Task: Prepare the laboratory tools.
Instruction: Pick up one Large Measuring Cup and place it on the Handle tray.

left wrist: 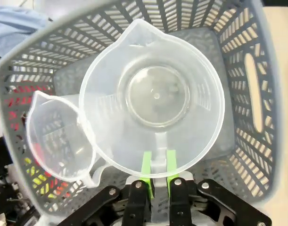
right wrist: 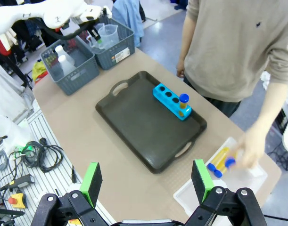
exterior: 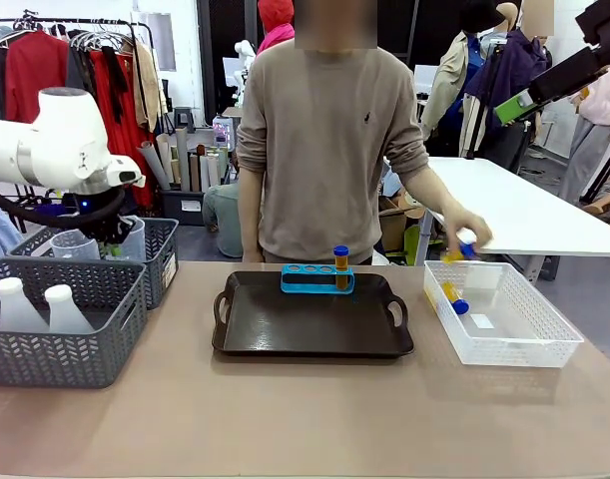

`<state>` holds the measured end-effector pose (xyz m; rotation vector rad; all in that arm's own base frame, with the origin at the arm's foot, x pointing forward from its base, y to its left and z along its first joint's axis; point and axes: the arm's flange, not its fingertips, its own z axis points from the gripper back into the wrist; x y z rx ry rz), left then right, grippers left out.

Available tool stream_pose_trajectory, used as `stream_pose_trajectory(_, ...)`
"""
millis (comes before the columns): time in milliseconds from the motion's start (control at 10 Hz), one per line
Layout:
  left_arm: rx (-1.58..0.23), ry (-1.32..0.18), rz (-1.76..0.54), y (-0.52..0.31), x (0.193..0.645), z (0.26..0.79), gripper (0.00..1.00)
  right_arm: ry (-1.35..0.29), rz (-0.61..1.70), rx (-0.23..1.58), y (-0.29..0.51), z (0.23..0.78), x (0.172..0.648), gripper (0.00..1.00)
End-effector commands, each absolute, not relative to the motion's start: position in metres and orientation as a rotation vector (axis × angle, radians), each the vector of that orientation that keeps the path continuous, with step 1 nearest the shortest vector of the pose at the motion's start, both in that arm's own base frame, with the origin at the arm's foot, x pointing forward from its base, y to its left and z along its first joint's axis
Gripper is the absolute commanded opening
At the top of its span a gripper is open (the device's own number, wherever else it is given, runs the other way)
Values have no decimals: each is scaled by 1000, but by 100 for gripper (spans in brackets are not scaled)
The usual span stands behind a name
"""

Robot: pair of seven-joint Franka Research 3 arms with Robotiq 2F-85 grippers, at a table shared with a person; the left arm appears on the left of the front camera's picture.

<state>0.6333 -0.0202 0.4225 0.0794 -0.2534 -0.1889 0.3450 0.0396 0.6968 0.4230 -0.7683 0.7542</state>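
I find my left tool (left wrist: pixel 159 175) clenched on the handle of the clear plastic measuring beaker (left wrist: pixel 153 94), inside the far-left grey mesh basket (left wrist: pixel 255 89). My right tool (right wrist: pixel 147 181) hangs released above the counter (right wrist: pixel 78 127). One blue-capped amber tube (exterior: pixel 340 264) stands in the blue four-hole rack (exterior: pixel 314 280) — rightmost hole — on the black tray (exterior: pixel 305 329).

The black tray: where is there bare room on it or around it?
The tray is bare on the robot's side of the rack, between its handles. The table in front of it is bare. Crowded: the grey baskets on the left, with flasks, beakers and the left gripper.
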Motion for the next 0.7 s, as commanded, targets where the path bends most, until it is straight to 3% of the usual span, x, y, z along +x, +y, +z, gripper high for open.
stream_pose_trajectory(0,98,-253,-219,-24,617,462,0,-771,756,427,39,697,345,100)
stream_pose_trajectory(600,-4,-181,-435,-23,552,585,0,-771,756,427,39,697,345,100)
